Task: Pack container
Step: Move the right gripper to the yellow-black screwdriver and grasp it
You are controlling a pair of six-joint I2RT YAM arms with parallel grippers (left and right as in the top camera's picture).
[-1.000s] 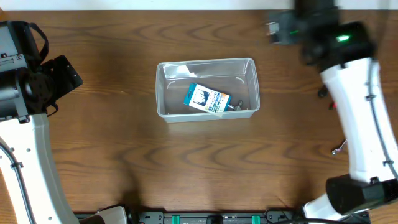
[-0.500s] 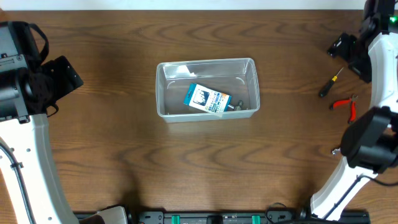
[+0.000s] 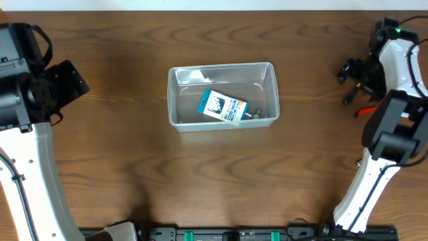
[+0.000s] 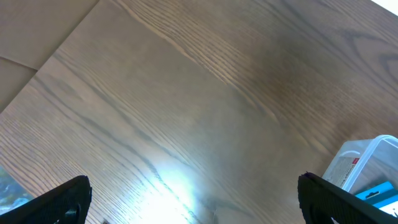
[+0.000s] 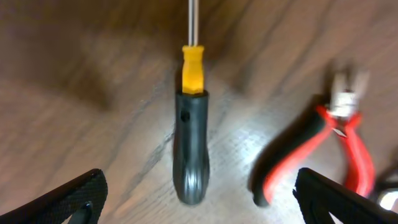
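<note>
Clear plastic container (image 3: 221,66) sits middle of the desk (image 3: 120,174), blue-and-white box (image 3: 223,107) inside. Right fingers (image 5: 68,199) spread wide above a black-and-yellow screwdriver (image 5: 191,149), red pliers (image 5: 336,121) just beside it. Left fingers (image 4: 56,202) wide too, gripping nothing.

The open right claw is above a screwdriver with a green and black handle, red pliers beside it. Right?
Almost. The right wrist view shows the screwdriver handle is yellow and black, not green; the open right gripper and red pliers are as you say.

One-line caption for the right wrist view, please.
Open right gripper hovers over a black-and-yellow screwdriver lying on the wooden table, red-handled pliers beside it.
</note>
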